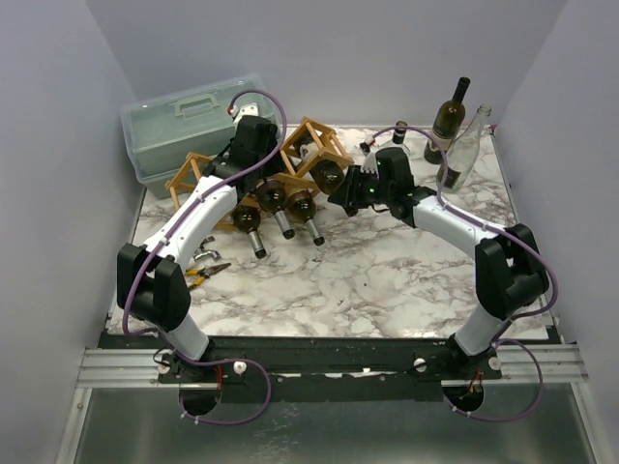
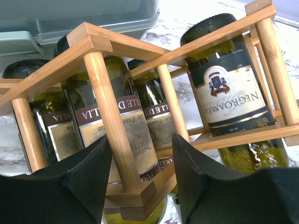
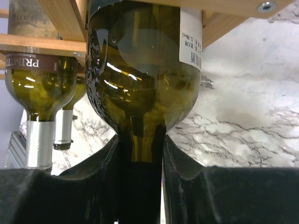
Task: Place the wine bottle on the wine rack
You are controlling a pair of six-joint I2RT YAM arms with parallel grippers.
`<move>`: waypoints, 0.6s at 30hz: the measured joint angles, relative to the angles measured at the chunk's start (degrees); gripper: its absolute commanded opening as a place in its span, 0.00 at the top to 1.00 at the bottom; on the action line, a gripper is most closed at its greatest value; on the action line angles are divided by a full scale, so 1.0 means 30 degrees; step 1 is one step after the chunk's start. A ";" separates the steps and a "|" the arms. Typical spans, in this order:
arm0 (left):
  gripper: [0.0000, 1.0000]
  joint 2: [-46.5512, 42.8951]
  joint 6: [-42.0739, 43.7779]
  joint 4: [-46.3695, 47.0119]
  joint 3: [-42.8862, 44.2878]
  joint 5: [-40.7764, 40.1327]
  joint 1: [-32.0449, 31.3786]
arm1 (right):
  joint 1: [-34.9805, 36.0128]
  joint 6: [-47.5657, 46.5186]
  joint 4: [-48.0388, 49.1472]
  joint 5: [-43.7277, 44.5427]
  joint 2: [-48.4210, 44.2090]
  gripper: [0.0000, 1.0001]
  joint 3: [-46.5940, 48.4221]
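Right tool (image 3: 140, 147) is clamped tight on the neck of the wine bottle (image 3: 140, 70), whose body already lies inside a cell of the wine rack (image 2: 224, 31). Push straight along the bottle's axis (no twisting) until it seats. Left tool (image 2: 142, 140) straddles a rack post (image 2: 110, 121), jaws apart and gripping nothing; let it steady the frame.
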 measured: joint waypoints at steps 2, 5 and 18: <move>0.39 0.0000 -0.0044 0.0007 0.0015 0.0117 0.0000 | -0.0015 -0.0160 0.0138 -0.0058 0.0430 0.98 0.0328; 0.31 -0.0058 -0.0109 0.0036 0.0022 0.0430 0.0000 | -0.0022 -0.0204 0.0168 -0.0080 0.1064 0.89 0.0976; 0.11 -0.3504 0.1938 -0.0146 -0.0896 0.0080 -0.0117 | 0.0233 -0.0386 0.0459 0.0117 0.2157 0.38 0.2637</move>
